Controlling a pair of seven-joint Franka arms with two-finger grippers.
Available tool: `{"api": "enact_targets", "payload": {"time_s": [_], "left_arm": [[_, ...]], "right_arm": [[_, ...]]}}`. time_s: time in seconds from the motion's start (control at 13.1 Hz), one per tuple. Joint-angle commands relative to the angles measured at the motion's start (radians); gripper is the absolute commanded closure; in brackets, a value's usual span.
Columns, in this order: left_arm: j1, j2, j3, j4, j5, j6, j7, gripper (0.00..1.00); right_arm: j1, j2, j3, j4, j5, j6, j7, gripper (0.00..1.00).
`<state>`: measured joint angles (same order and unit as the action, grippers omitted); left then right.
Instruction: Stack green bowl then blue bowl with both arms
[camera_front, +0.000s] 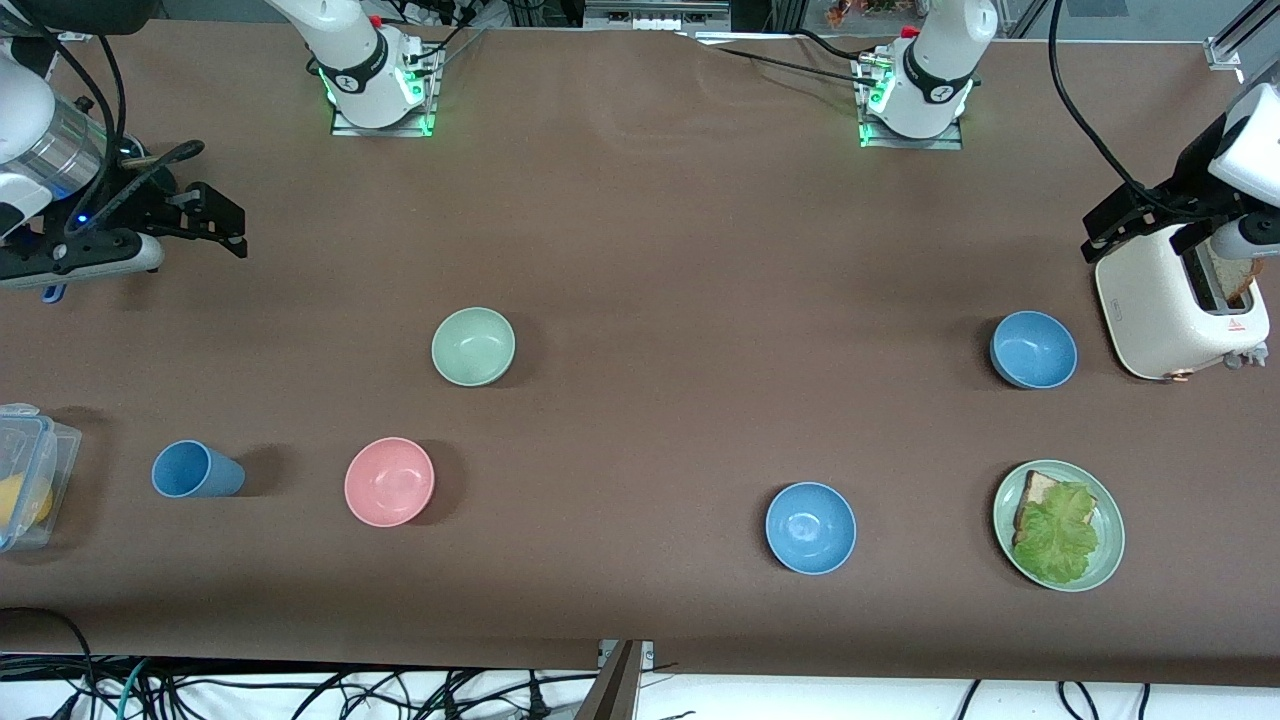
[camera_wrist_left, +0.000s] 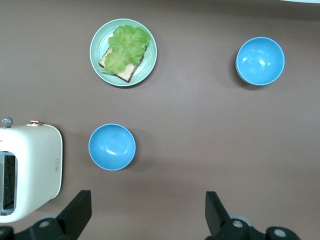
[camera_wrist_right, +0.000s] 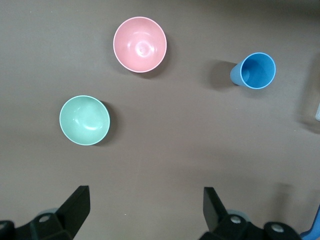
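Note:
The pale green bowl (camera_front: 473, 346) (camera_wrist_right: 84, 120) sits upright and empty toward the right arm's end, farther from the front camera than the pink bowl (camera_front: 389, 481). One blue bowl (camera_front: 1033, 349) (camera_wrist_left: 112, 146) sits beside the toaster. A second blue bowl (camera_front: 810, 527) (camera_wrist_left: 260, 60) sits nearer the front camera, beside the green plate. My right gripper (camera_front: 212, 218) (camera_wrist_right: 145, 200) is open and empty, raised over the right arm's end of the table. My left gripper (camera_front: 1115, 228) (camera_wrist_left: 147, 202) is open and empty, raised over the toaster.
A white toaster (camera_front: 1180, 300) holding bread stands at the left arm's end. A green plate (camera_front: 1110, 545) carries bread and lettuce. A blue cup (camera_front: 195, 470) and a clear container (camera_front: 25, 475) are at the right arm's end. The pink bowl also shows in the right wrist view (camera_wrist_right: 139, 44).

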<state>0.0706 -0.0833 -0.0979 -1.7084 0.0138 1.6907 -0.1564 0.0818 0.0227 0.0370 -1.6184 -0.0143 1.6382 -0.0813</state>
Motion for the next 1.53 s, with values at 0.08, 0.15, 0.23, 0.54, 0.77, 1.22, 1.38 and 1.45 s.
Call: {"api": "enact_targets", "payload": {"time_s": [0.08,0.15,0.23,0.54,0.77,1.22,1.38,1.45], "left_arm": [[0.008,-0.009,-0.008,-0.016,-0.032,0.0,0.02,0.0],[0.005,-0.009,-0.009,-0.016,-0.032,0.0,0.021,0.0],[0.003,-0.007,-0.009,-0.016,-0.032,-0.006,0.021,0.0],[0.001,-0.007,-0.016,-0.016,-0.032,-0.008,0.023,0.0],[0.001,0.004,-0.032,-0.014,-0.032,-0.008,0.023,0.0],[0.001,0.005,-0.032,-0.016,-0.032,-0.009,0.023,0.0],[0.001,0.005,-0.034,-0.016,-0.031,-0.011,0.023,0.0],[0.001,0.005,-0.04,-0.016,-0.031,-0.011,0.023,0.0]], "right_arm": [[-0.013,-0.02,0.017,0.003,0.002,-0.029,-0.002,0.0],[-0.013,-0.015,0.017,0.009,0.002,-0.029,-0.002,0.0],[-0.013,-0.01,0.017,0.014,0.0,-0.029,-0.003,0.0],[-0.011,-0.006,0.017,0.012,-0.001,-0.04,-0.018,0.0],[-0.008,-0.004,0.018,0.011,-0.009,-0.026,-0.018,0.0],[-0.011,-0.006,0.015,0.012,-0.006,-0.028,-0.005,0.0],[-0.007,-0.006,0.021,0.014,-0.012,-0.021,-0.003,0.0],[-0.008,-0.004,0.018,0.014,-0.009,-0.017,-0.003,0.0]]}}
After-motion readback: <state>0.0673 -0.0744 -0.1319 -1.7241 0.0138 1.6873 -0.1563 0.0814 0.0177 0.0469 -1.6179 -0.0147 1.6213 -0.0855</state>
